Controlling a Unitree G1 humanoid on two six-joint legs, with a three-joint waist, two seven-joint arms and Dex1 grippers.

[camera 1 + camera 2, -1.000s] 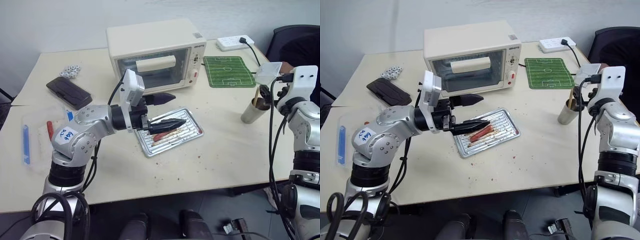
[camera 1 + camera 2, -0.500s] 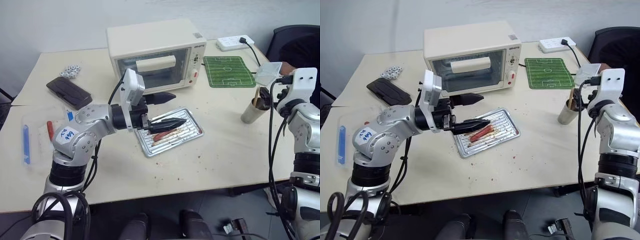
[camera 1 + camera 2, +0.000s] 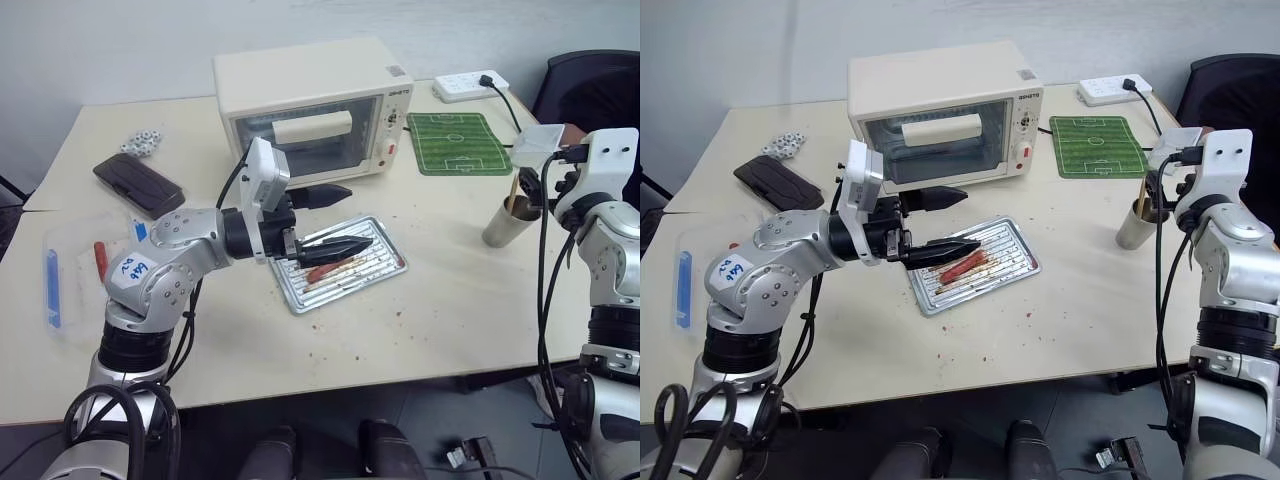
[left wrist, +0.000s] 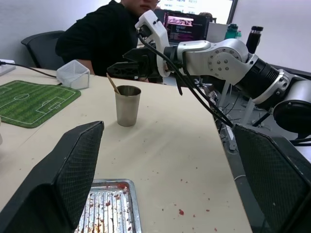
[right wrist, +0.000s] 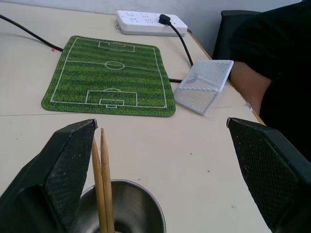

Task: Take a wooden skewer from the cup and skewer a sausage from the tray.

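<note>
Now right hand (image 5: 160, 160), fingers spread wide and empty, hovers just above small grey metal cup (image 4: 128, 105) on worktop (image 3: 450, 300), so should drop and pinch one thin pale wooden skewer (image 5: 104, 179) standing inside it.

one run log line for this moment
phase: reach for skewer | right gripper: open, over cup | skewers: in cup | left gripper: open, above tray | sausage: on tray
</note>
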